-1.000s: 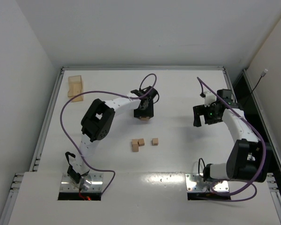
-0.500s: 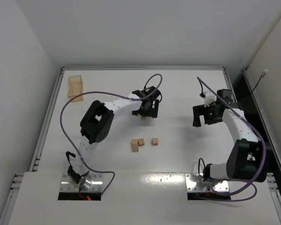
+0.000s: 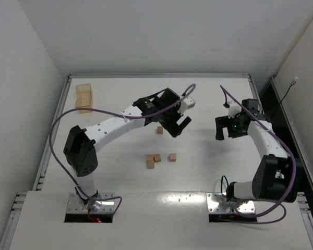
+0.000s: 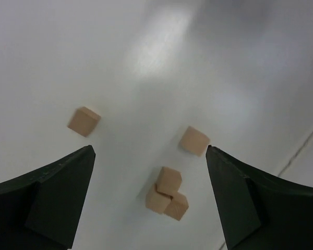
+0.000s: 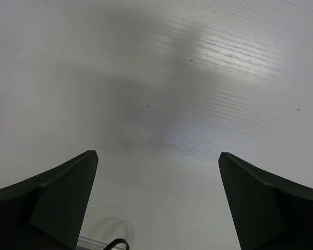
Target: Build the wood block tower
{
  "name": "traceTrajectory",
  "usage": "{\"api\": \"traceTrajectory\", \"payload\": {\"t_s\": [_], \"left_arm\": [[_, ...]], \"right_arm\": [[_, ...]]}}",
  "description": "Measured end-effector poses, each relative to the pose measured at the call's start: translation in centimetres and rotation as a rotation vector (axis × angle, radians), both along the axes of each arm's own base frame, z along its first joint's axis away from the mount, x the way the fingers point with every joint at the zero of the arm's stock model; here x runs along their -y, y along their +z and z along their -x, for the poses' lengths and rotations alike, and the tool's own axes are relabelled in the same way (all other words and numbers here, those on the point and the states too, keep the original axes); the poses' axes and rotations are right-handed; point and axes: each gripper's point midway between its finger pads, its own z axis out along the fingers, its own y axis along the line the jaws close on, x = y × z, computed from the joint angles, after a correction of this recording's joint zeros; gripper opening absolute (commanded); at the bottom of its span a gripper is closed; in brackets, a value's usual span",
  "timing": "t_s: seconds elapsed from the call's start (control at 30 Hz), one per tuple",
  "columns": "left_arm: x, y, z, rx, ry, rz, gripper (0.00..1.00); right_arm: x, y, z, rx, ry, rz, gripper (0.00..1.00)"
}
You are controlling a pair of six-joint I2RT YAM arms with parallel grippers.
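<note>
Five small tan wood blocks lie on the white table. One lone block [image 3: 159, 130] sits farthest back. Another lone block [image 3: 172, 157] lies nearer. Three blocks [image 3: 153, 161] touch each other in a tight cluster to its left. No tower stands. My left gripper [image 3: 180, 126] is open and empty, held above the table just right of the back block. In the left wrist view its gripper [image 4: 148, 148] frames the cluster [image 4: 167, 191] and two lone blocks [image 4: 84, 121] [image 4: 194, 140]. My right gripper [image 3: 225, 133] [image 5: 156, 153] is open and empty over bare table at the right.
A larger open tan box [image 3: 84, 96] stands at the back left corner. A raised rim [image 3: 156, 76] runs round the table. A purple cable [image 3: 94, 110] loops along the left arm.
My left gripper has come up off the back lone block and swung to the right, jaws wide. That block stays on the table. The right arm has not moved.
</note>
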Motion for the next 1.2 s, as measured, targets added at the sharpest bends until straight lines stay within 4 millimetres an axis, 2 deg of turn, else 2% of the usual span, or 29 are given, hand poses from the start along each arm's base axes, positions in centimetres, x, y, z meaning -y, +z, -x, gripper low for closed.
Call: {"api": "traceTrajectory", "payload": {"t_s": [0.1,0.2,0.3,0.4,0.9,1.2], "left_arm": [[-0.4,-4.1,3.4,-0.069,-0.144,-0.11,0.8],[-0.3,-7.9,7.6,-0.127,-0.286,-0.234,0.75],[0.4,-10.1,10.9,-0.133,-0.401,-0.311,0.72],[0.9,-11.1,12.9,-0.119,-0.473,-0.348,0.71],[0.3,-15.6,11.1,-0.036,-0.486,-0.465,0.7],[0.8,-16.3,10.3,-0.01,-0.486,-0.465,0.66]], "right_arm": [[0.5,0.0,-0.2,0.004,-0.022,0.024,1.0],[0.8,0.0,-0.2,0.003,-0.034,0.034,1.0],[0.8,0.0,-0.2,0.003,-0.038,0.033,1.0],[0.8,0.0,-0.3,0.005,-0.041,0.033,1.0],[1.4,0.4,-0.3,0.019,-0.062,0.05,1.0],[1.4,0.4,-0.3,0.018,-0.062,0.05,1.0]]}}
